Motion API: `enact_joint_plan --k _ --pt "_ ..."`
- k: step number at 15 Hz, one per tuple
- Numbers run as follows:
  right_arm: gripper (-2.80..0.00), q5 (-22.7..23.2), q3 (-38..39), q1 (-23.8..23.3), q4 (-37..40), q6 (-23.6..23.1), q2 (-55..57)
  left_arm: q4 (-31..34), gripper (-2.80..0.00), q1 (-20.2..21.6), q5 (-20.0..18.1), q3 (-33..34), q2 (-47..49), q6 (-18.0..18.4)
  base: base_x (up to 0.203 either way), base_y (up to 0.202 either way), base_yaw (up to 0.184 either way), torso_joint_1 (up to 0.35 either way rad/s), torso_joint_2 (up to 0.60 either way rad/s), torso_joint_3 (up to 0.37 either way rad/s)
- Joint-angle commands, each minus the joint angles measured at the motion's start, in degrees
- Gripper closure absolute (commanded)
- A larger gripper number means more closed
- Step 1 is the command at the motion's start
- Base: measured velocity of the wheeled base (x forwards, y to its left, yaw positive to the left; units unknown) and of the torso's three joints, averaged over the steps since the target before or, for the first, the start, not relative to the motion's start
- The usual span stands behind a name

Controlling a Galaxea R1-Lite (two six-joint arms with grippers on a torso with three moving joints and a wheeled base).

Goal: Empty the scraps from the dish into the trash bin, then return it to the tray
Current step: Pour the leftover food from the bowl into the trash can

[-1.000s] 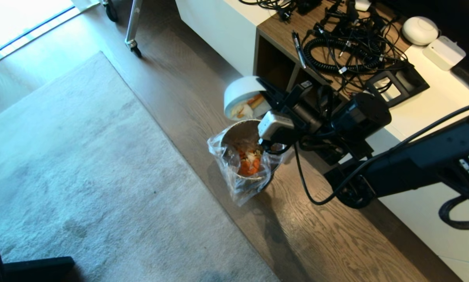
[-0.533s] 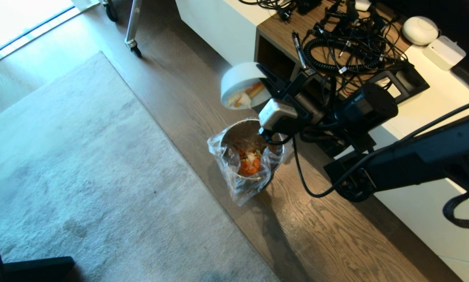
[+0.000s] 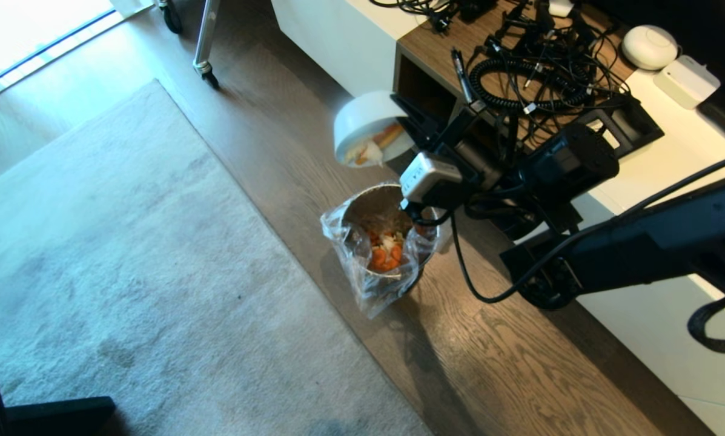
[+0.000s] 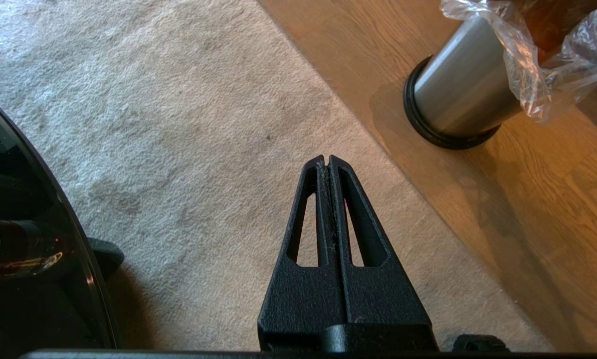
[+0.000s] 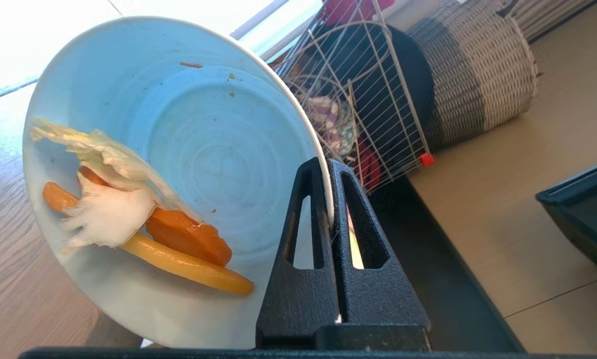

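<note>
The dish (image 3: 362, 118) is a small white bowl held tilted in the air, above and just behind the trash bin (image 3: 383, 242). My right gripper (image 3: 406, 124) is shut on its rim, one finger inside and one outside. In the right wrist view the dish (image 5: 218, 149) still holds scraps (image 5: 143, 219): orange slices, a yellow strip and pale leafy bits near its low edge, beside the right gripper (image 5: 328, 164). More scraps (image 3: 386, 251) lie in the bag-lined steel bin. My left gripper (image 4: 327, 159) hangs shut and empty over the carpet, near the bin (image 4: 465, 94). The tray is out of view.
A grey carpet (image 3: 126, 272) covers the floor left of the bin. A white and wood cabinet (image 3: 659, 151) strewn with cables (image 3: 538, 72) stands right behind my right arm. A wire basket (image 5: 368, 99) and a wicker basket (image 5: 478, 70) show beyond the dish.
My right gripper has lifted the dish higher and a little to the left, away from the bin's mouth. The scraps in the bowl have slid towards its low edge. The left arm is still.
</note>
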Motion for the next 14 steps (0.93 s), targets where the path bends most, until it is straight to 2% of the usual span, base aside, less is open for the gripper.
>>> enact_joint_plan --k 1,4,10,14 --pt "0.0 0.2 -1.4 0.0 -2.6 -0.4 -0.1 0.0 0.0 0.0 0.0 0.0 0.0 0.0 0.0 0.0 0.0 0.0 0.0 0.0" --pt "0.0 0.3 -2.1 0.2 -2.6 -0.4 -1.1 0.0 0.0 0.0 0.0 0.0 0.0 0.0 0.0 0.0 0.0 0.0 0.0 0.0" --pt "0.0 3.4 -2.3 1.6 -2.6 -0.9 -1.9 0.0 0.0 0.0 0.0 0.0 0.0 0.0 0.0 0.0 0.0 0.0 0.0 0.0" --pt "0.0 3.7 -0.1 1.5 -2.6 -1.1 -2.3 0.0 0.0 0.0 0.0 0.0 0.0 0.0 0.0 0.0 0.0 0.0 0.0 0.0"
